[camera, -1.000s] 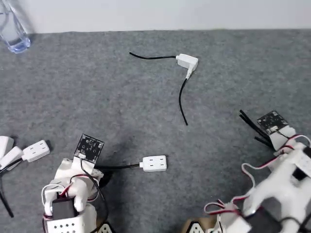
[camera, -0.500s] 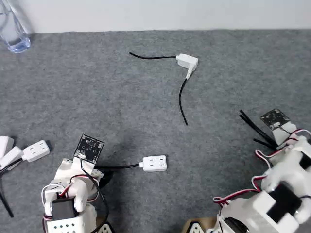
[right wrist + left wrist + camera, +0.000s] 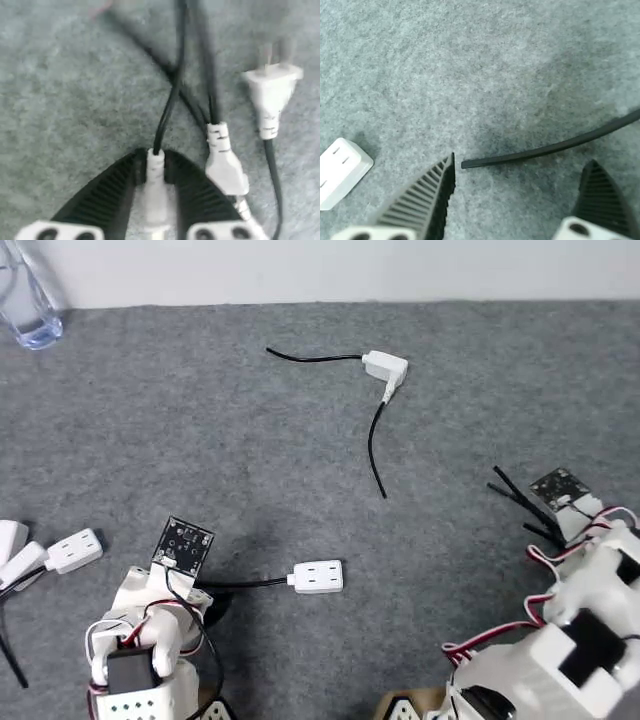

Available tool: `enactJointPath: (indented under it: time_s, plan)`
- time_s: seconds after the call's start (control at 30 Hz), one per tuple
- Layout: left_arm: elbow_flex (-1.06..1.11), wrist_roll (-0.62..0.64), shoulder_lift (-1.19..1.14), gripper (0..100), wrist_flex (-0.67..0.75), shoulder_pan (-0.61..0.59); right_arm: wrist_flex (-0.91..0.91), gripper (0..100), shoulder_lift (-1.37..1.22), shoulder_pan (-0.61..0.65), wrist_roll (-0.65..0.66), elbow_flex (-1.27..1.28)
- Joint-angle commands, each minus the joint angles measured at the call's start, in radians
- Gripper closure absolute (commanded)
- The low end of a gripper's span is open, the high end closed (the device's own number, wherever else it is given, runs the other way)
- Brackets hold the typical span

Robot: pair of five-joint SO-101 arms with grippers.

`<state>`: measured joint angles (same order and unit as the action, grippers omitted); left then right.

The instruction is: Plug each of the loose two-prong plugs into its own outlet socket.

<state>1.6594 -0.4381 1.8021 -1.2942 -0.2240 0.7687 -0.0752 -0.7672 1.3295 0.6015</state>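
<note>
Now right gripper (image 3: 155, 159) clamps a plug (image 3: 154, 192) by its rigid body, likely light, cord (image 3: 168, 107) limp; left gripper (image 3: 521, 160) hangs wide open.

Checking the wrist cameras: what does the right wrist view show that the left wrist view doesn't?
Right wrist view: right pincer shut on a white plug, with a second plug and a pronged plug beside it. Left wrist view: open left pincer, a cable end, a socket. Both: grey mat, black cable.
</note>
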Motion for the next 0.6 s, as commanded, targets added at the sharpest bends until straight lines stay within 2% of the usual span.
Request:
enactJointPath:
  time_s: [0.0,0.13,0.23,0.37,0.47,0.57]
  plan:
    - [-0.005,0.008,0.017,63,-0.003,-0.002,-0.005,98.8,0.004,0.010,0.034,-0.028]
    - [-0.005,0.008,0.017,63,-0.003,0.000,0.010,99.1,0.008,0.005,0.034,-0.028]
    - [-0.004,0.008,0.017,63,-0.003,0.000,0.119,99.1,0.062,0.012,0.012,-0.034]
    - [-0.004,0.008,0.017,63,-0.003,0.000,0.297,99.1,0.243,0.084,-0.109,-0.035]
    - [-0.004,0.008,0.017,63,-0.003,0.000,0.463,99.1,0.400,0.185,-0.206,-0.035]
    - [-0.004,0.008,0.017,63,-0.003,-0.002,0.599,99.1,0.545,0.318,-0.393,-0.034]
